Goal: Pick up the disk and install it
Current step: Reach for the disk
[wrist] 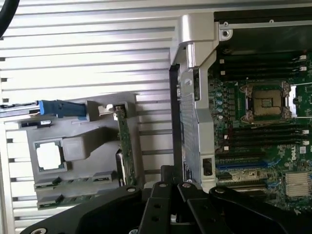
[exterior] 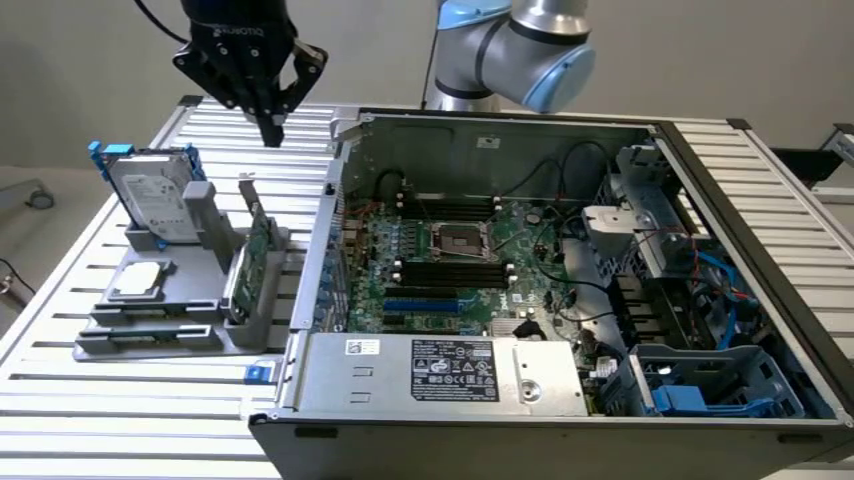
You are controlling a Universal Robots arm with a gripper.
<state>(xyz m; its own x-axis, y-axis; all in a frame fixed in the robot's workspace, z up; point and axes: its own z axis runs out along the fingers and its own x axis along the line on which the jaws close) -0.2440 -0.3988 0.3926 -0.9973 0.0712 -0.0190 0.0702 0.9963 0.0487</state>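
Claw (exterior: 272,128) is pinched shut and carrying nothing, upper left of the exterior frame; the disk (exterior: 151,195) is lower in the frame and toward the exterior view's left of it, well apart; it stands on edge in the grey holder (exterior: 147,335) on the bench (exterior: 80,395), long axis roughly upright, tilted back a bit; silver-grey body, white label facing the camera, blue rails on the sides; open computer case (exterior: 534,455) to the exterior view's right.
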